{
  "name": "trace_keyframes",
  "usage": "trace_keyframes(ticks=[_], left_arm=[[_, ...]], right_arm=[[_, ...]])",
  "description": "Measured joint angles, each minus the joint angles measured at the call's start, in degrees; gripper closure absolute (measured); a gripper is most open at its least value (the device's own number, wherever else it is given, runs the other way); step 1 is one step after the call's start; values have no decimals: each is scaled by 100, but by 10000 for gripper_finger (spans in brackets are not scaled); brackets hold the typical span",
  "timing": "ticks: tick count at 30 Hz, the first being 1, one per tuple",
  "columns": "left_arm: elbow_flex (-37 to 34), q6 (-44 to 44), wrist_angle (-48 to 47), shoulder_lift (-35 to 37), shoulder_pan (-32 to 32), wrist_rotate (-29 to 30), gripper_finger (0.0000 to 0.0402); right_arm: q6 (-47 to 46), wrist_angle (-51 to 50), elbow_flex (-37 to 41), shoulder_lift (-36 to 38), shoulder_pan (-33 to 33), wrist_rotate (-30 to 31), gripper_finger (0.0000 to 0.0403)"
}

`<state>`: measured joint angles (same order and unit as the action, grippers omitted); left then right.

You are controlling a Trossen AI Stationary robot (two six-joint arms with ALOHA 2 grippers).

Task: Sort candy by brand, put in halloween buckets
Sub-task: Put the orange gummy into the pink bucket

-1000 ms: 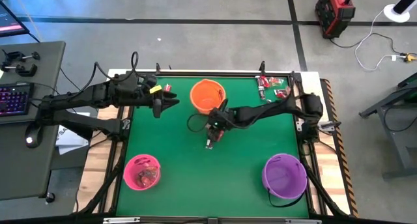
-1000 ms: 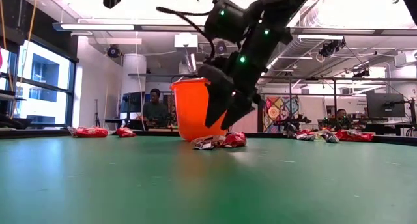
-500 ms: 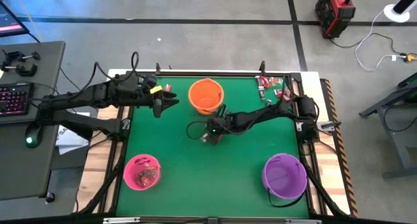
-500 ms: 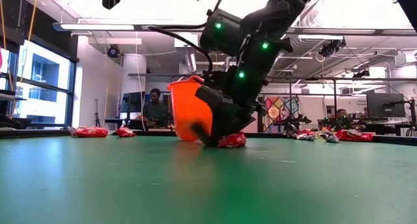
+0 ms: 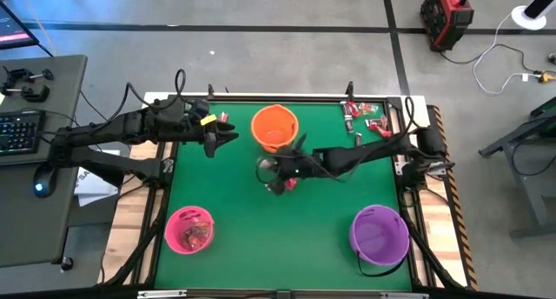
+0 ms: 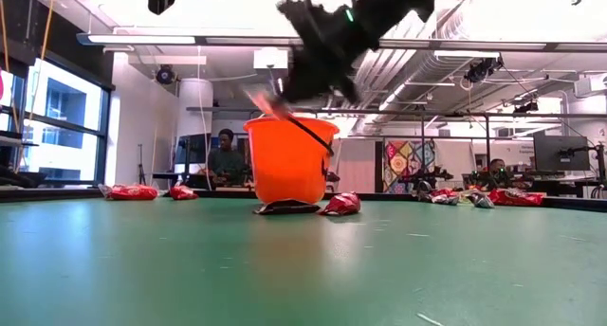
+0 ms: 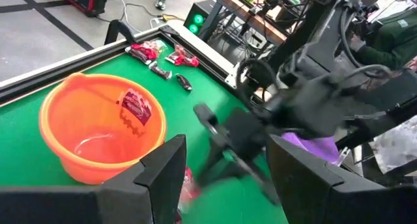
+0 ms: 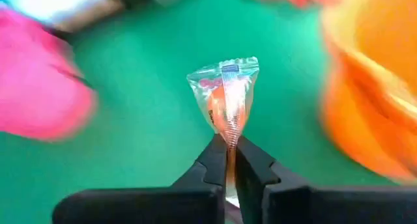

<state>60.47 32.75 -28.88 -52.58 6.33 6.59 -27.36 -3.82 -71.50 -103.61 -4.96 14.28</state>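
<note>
The right gripper is clamped on a silvery-clear wrapped candy and hangs above the green table, just beside the round orange plastic bucket. The step in hand seems to be the carry; the next move calls for choosing the right pail. Two candies lie at the bucket's foot. The left gripper waits near this bucket, fingers apart.

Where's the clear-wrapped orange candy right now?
The clear-wrapped orange candy is pinched in the right gripper, lifted off the green table just in front of the orange plastic bucket, near the table's middle in the high view.
</note>
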Motion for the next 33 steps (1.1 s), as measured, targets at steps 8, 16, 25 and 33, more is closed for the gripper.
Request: trace_keyframes(ticks=[8,16,25,33], left_arm=[[0,17,-17,0,-2,4,202],[0,157,-28,0,-2,161,202],[0,310,-46,0,-2,164,202],[0,310,-51,-2,-2,170,202]], right_arm=[[-724,2972,-310,-1204,-516,-291,394],[-187,2955,-2538,-2771,-884,-1497,390],[467,1362,-5137,-4071,-936,-1916,357],[325,874,-5713,-4383,-879,-2203,234]])
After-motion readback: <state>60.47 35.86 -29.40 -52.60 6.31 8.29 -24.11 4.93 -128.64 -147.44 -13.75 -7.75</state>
